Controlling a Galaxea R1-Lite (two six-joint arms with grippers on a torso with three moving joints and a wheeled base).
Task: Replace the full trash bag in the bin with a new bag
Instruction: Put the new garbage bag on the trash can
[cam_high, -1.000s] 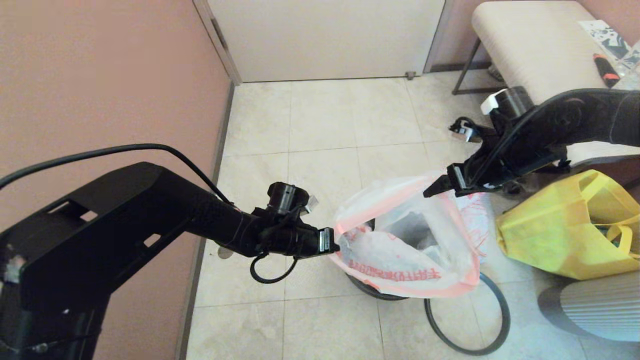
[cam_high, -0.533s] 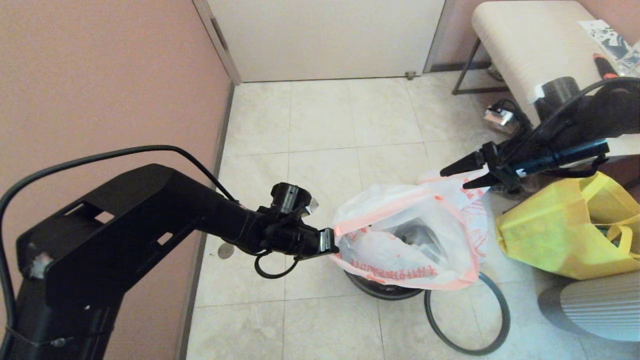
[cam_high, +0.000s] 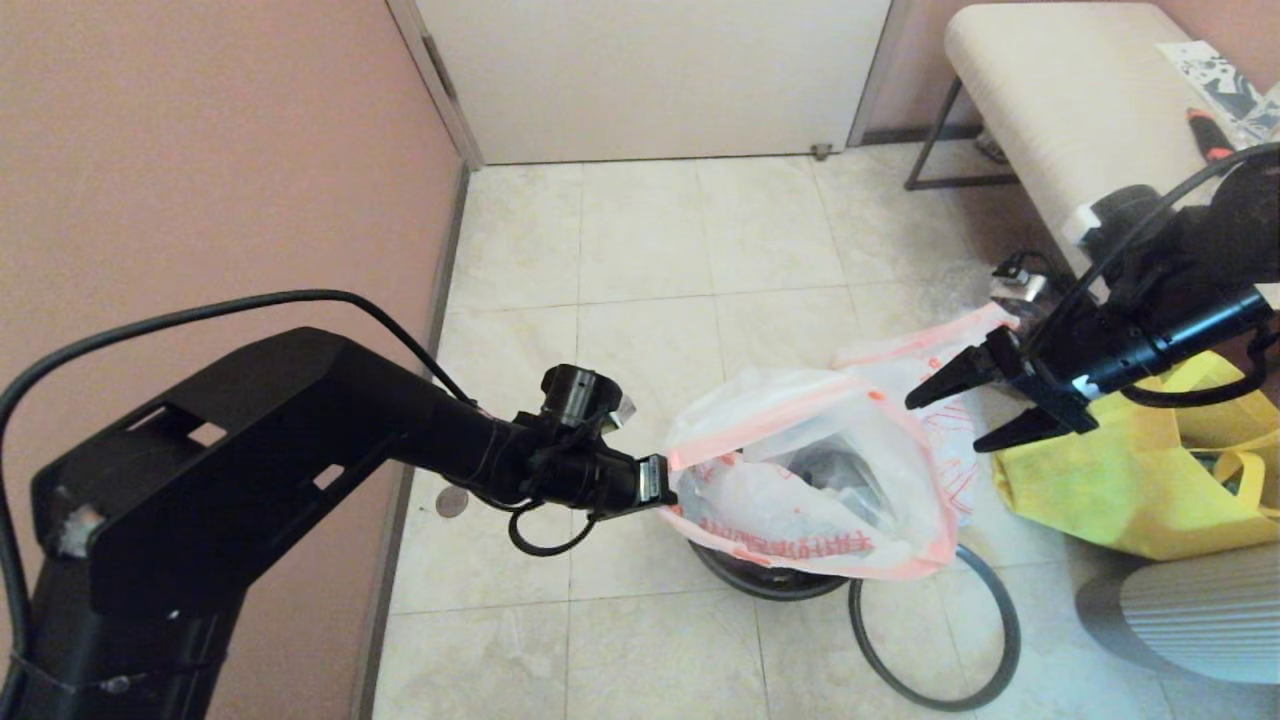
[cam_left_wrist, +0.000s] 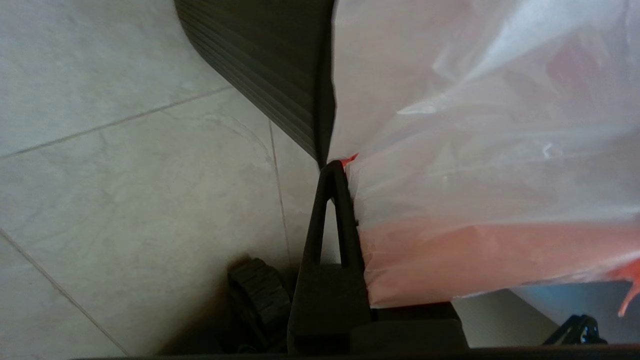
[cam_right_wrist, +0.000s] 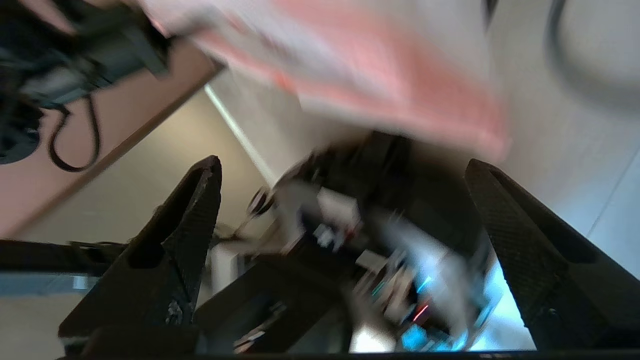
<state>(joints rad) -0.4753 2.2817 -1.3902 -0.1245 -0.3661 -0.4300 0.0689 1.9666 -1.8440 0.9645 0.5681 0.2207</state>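
Item 1, new bag (cam_high: 800, 480): thin white plastic with orange-red print and a pink-orange edge band, lower centre of the head view. Its mouth gapes over the bin (cam_high: 770, 580), of which I see only a dark arc of rim under the bag's lower edge. The bag is draped, not seated: the near edge hangs outside the rim, the far edge is loose.

Item 2, left gripper (cam_high: 662, 484): left of the bag, fingers pressed together on the edge band at the mouth's left corner. The left wrist view confirms the pinch, plastic bunched at the tips.

Item 3, right gripper (cam_high: 975, 400): right of centre, jaws spread wide, holding nothing, just off the bag's right edge.

Item 4, hoop (cam_high: 935, 625): thin dark ring lying flat on the floor tiles, lower right, touching the bin's base, not fitted.

Item 5, yellow tote (cam_high: 1130, 480): right edge, beside the bag. I cannot pick out the full trash bag with certainty.

Step, as I judge it: spreading the liner over the rim. Next I would need the right pincer to take the mouth's right edge and draw it outward and down over the rim, against the left hold. The hoop comes after.
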